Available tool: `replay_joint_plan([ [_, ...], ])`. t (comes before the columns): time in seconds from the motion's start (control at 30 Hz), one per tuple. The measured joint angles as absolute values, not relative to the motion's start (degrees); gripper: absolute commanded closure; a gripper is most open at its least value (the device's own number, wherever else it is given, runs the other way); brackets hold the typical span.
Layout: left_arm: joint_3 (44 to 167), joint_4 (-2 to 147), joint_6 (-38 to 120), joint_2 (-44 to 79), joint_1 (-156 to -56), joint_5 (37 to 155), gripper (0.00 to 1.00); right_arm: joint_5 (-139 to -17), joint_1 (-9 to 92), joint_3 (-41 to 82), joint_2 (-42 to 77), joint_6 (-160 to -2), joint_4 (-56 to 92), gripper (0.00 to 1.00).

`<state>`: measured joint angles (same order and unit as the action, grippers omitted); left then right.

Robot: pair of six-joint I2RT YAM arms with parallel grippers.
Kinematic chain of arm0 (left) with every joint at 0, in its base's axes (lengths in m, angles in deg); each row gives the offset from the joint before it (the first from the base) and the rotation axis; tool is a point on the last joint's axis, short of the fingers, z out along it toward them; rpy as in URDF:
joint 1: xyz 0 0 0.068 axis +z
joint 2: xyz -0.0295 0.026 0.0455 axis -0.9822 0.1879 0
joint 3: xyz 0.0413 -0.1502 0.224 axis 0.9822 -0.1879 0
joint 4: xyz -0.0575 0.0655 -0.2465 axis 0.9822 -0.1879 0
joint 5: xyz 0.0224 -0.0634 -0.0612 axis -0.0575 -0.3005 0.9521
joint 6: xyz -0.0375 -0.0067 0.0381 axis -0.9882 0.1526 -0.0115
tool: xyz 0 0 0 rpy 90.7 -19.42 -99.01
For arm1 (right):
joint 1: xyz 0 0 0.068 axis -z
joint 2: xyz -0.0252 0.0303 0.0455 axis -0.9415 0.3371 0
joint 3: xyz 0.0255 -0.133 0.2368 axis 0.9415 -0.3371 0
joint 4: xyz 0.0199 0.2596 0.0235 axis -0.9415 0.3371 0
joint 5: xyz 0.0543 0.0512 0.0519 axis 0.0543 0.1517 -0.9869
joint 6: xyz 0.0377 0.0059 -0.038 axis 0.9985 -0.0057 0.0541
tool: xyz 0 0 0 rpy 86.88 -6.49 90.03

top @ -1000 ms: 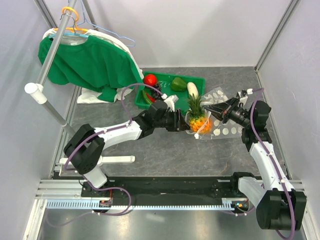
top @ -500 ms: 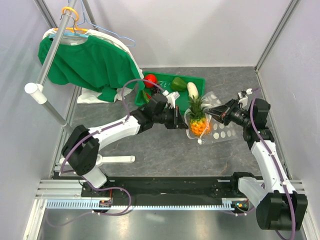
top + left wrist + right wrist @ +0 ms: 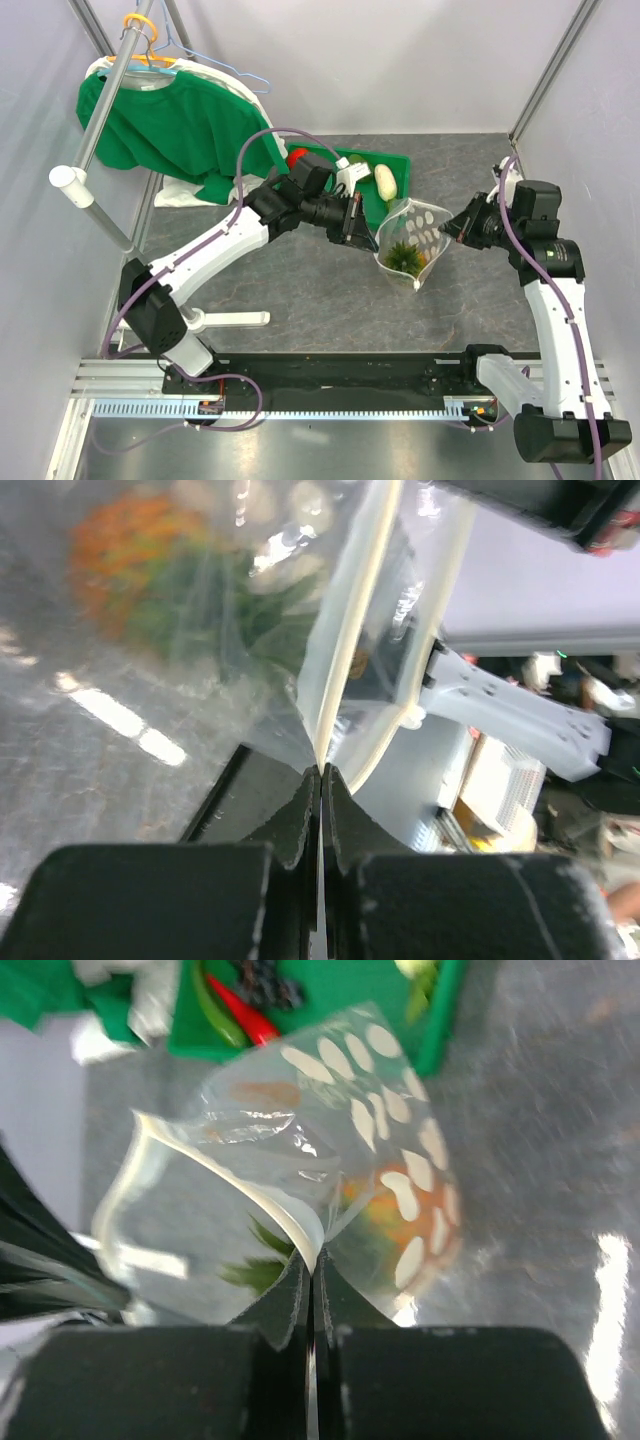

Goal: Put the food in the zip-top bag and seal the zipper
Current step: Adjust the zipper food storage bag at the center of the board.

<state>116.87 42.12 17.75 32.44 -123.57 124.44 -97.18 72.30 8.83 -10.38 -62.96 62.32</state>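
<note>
Since a second ago the zip-top bag (image 3: 408,232) has gone from hanging from your right gripper alone to hanging mouth-up between your two arms, and the orange pineapple (image 3: 402,258) now sits low inside it, green crown upward. Your left gripper (image 3: 321,775) is clamped fully closed on the near-left lip of the mouth, the zipper (image 3: 345,645) strip running away from its tips. Your right gripper (image 3: 312,1260) is closed just as tightly on the opposite lip. Whether the pouch's bottom rests on the table (image 3: 300,300) cannot be told.

Beyond the bag, the green tray (image 3: 404,170) holds the white oblong vegetable (image 3: 385,180), the red tomato (image 3: 297,157), the red chili (image 3: 245,1018) and the dark grapes (image 3: 262,990), all not yet bagged.

The risk is in the thin pinch: the film is slick and the pineapple weighs on it, so pulling the arms apart could slip a lip free and spill the fruit. With both grippers occupied, freeing one to fetch food would likely let the mouth sag shut.
</note>
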Motion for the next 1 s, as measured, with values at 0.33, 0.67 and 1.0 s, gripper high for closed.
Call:
replay_joint_plan([
  [0.33, 120.39, 43.17, 17.38, 34.03, -122.28, 143.78, 0.98, -100.19, 72.0, 16.15, -11.01, -71.57, 73.32, 1.0],
  [0.67, 116.25, 40.7, 17.79, 39.76, -119.11, 135.26, 0.6, -97.79, 71.78, 4.22, -4.96, -72.95, 69.86, 1.0],
  [1.0, 122.57, 43.98, 34.19, 36.11, -113.14, 116.99, 0.05, -95.32, 71.65, 6.82, -5.11, -74.09, 66.93, 1.0],
])
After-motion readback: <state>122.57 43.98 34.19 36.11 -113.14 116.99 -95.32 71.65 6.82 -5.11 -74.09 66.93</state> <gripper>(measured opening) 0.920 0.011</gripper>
